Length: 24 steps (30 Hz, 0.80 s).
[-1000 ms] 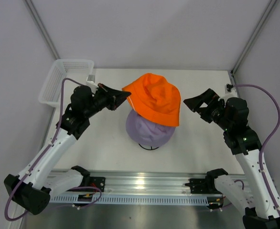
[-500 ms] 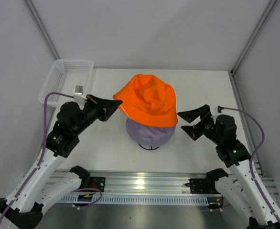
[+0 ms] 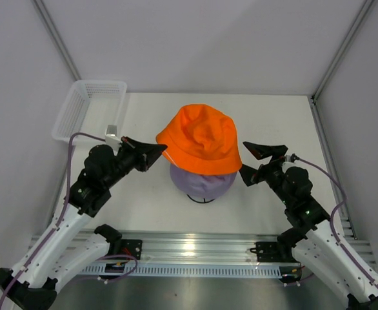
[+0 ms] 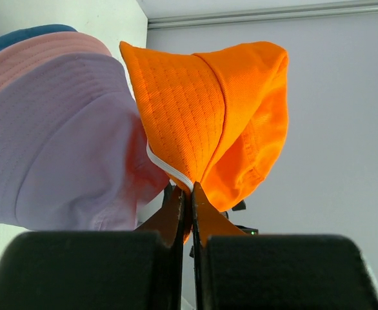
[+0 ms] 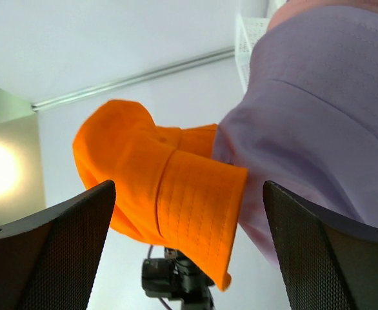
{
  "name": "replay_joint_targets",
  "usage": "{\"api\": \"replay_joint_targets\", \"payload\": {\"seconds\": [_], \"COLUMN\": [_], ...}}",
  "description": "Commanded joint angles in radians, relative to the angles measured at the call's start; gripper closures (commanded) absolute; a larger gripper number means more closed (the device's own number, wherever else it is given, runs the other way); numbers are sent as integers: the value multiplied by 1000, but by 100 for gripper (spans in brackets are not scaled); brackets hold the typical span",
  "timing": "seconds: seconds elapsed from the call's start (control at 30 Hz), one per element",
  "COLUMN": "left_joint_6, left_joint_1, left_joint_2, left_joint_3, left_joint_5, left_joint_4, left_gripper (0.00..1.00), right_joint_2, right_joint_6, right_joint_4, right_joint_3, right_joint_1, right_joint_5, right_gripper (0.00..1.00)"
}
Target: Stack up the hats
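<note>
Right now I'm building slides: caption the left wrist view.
Left gripper pinches orange hat brim beside lavender hat.

Orange hat (image 3: 202, 137): bright orange, fine grid-textured weave, thin white strip on the brim edge right at the left gripper (image 4: 189, 197) jaws. Lavender hat (image 3: 202, 183): pale purple, plain, beside those jaws. Pink hat (image 4: 44, 48): pale pink with stitched rows. Blue hat (image 4: 21, 32): blue sliver past the pink. Left gripper black, tips orange-brown. Right gripper (image 5: 189, 184) matte black, with orange fabric between its jaws and lavender by one. Basket (image 3: 73, 116): white mesh. Wire stand (image 3: 198, 200): black.
</note>
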Motion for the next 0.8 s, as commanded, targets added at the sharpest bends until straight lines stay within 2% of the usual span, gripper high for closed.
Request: {"api": "replay_joint_targets", "payload": {"seconds": [0.0,0.33,0.43,0.53,0.57,0.63,0.67,0.73,0.77], "left_joint_6": [-15,-11,5,41,52,81,90,115,124], "left_joint_1": [-8,-17,-19,-19,-19,-19,-19,-19,-19], "left_joint_2": [-32,-53,-75,-81,-81,-78,-78,-80,-80], "left_joint_3": [-5,-70,-84,-87,-84,-88,-90,-101,-114], "left_joint_5": [19,80,94,129,140,161,175,186,195], "left_joint_4": [56,56,44,20,14,-3,-14,-29,-26], "left_gripper": [99,99,99,99,99,99,99,99,99], "right_joint_2": [25,175,235,254,252,240,235,220,217], "right_joint_6": [96,97,37,-8,-20,-51,-98,-161,-239], "right_joint_4": [168,395,387,386,393,406,410,400,377], "right_joint_3": [-22,-22,21,34,34,39,45,85,105], "right_joint_1": [36,60,62,60,60,60,60,60,60], "right_joint_5": [145,159,168,209,231,248,257,263,262], "right_gripper": [1,1,4,15,23,34,50,68,92]}}
